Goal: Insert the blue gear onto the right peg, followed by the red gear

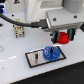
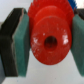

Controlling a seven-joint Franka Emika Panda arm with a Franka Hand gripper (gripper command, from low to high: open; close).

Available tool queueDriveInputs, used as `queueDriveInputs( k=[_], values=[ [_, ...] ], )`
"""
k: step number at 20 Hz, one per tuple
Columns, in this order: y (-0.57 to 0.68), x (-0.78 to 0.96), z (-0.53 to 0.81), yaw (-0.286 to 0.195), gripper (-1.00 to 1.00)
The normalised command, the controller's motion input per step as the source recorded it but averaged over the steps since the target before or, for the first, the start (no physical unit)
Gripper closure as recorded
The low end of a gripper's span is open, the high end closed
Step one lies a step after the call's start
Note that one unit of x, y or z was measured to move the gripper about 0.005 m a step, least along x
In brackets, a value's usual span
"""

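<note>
The exterior view shows the gripper (image 1: 62,36) clamped on the red gear (image 1: 62,37), carried in the air above and toward the exterior view's right of the grey plate (image 1: 34,59). The blue gear (image 1: 51,52) already lies on the plate at its right end, apparently seated over the right peg, whose dark tip sticks up through its centre hole; only the left peg (image 1: 38,55) stands bare as a thin dark pin.

In the wrist view the red gear (image 2: 50,41) fills the picture, its hub and dark centre hole facing the camera, with the teal finger pads (image 2: 22,42) pressed against its smooth hub on either side.

The step in hand looks to be bringing the red gear over the blue one. To do it well, the arm should line the red gear's centre hole up with the blue gear's hub before descending, keep the gear level so the bore does not catch, and come down slowly. The grip should be released only once the gear sits flat, since a tilted drop could leave it jammed or knock it aside.
</note>
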Motion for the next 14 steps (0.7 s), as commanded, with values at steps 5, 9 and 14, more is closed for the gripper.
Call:
queueDriveInputs(
  k=[5,9,14],
  values=[
    [-0.20,0.26,-0.04,0.000,1.00],
    [-0.14,0.17,-0.08,0.000,1.00],
    [-0.14,0.12,-0.09,0.000,1.00]
  ],
)
